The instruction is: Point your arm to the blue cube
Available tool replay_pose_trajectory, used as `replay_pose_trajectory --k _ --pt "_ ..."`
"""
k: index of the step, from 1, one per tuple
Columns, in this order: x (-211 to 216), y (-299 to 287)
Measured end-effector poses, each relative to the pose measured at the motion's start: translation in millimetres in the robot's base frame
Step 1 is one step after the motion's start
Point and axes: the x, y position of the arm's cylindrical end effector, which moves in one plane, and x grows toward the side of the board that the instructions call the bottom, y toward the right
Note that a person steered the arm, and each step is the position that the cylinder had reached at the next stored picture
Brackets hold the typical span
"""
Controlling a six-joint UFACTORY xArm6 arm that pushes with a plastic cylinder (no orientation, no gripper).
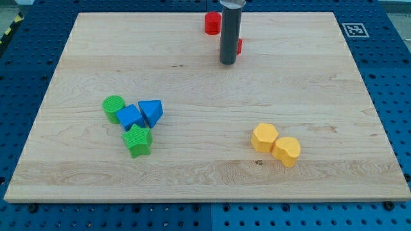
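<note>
My rod stands upright near the view's top, my tip (228, 63) on the worktop (205, 173) just in front of a red block; I carry no jaws and hold nothing. The blue cube (130, 117) sits well apart at lower left, touching a blue triangular block (151, 111), a green cylinder (113, 108) and a green star block (138, 140).

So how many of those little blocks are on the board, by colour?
Red: 2, a cylinder and a block mostly hidden behind the rod
Green: 2, a cylinder and a star
Blue: 2, a cube and a triangle
Yellow: 2, a hexagon and a rounded block
Total: 8
</note>
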Motion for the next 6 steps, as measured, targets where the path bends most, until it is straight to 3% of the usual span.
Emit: replay_pose_trajectory --k 2,4,6 --pt "-43 0" --pt "11 -14" --pt "15 -56"
